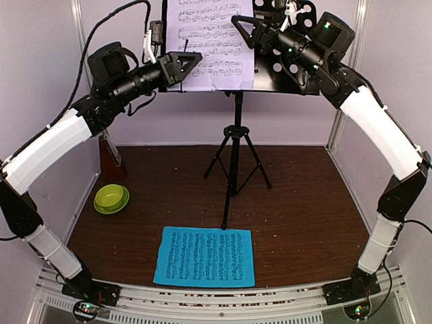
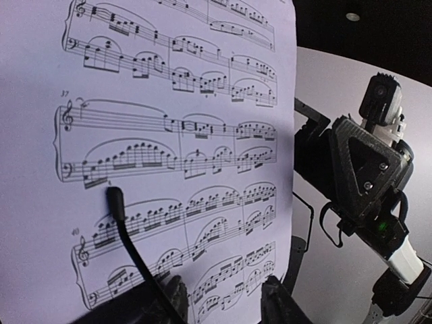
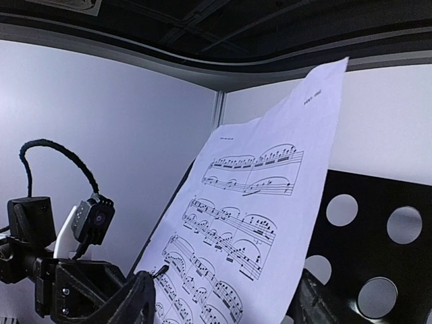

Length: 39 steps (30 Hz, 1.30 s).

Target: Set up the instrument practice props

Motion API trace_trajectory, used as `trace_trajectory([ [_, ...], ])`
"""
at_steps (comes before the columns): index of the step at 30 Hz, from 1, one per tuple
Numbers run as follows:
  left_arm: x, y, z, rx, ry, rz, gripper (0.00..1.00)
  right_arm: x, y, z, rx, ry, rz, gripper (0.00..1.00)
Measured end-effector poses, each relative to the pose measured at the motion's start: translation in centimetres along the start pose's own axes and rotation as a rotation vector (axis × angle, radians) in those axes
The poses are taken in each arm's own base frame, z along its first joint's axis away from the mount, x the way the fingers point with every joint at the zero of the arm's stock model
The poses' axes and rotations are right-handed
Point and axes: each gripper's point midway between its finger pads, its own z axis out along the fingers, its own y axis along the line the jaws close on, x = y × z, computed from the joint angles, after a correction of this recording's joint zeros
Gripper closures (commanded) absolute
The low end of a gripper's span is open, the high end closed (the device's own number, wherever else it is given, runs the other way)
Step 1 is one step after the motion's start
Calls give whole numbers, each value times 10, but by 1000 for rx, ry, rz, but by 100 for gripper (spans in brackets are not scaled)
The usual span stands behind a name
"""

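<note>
Now: white music sheet up, cyan music sheet flat

The white sheet leans on the music stand, top centre. The left gripper and right gripper flank it, jaws parted, grasping nothing. The cyan sheet lies at bottom centre, long axis left-right, well below both grippers and about equally near either arm. The tripod foot at its upper edge may obstruct. The metronome stands centre left, the lime-green bowl just below it.
</note>
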Motion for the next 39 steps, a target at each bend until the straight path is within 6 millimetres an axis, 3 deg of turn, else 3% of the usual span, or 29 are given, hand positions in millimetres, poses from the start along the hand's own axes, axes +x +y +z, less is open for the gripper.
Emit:
trace_trajectory([
  [9,-3,-1,-2,-3,-16,10,26,0,-5,0,38,1,-3,17],
  [16,-13,-2,-16,-39,-39,45,3,2,-10,0,71,11,-17,8],
  [25,-31,1,-46,-128,-65,102,2,3,-14,-1,98,21,-24,0],
  [30,-42,19,-73,-229,-84,104,2,-5,-17,-7,123,22,-38,0],
  [39,-38,63,-133,-464,-85,-2,2,-59,-17,-35,170,-50,-44,0],
])
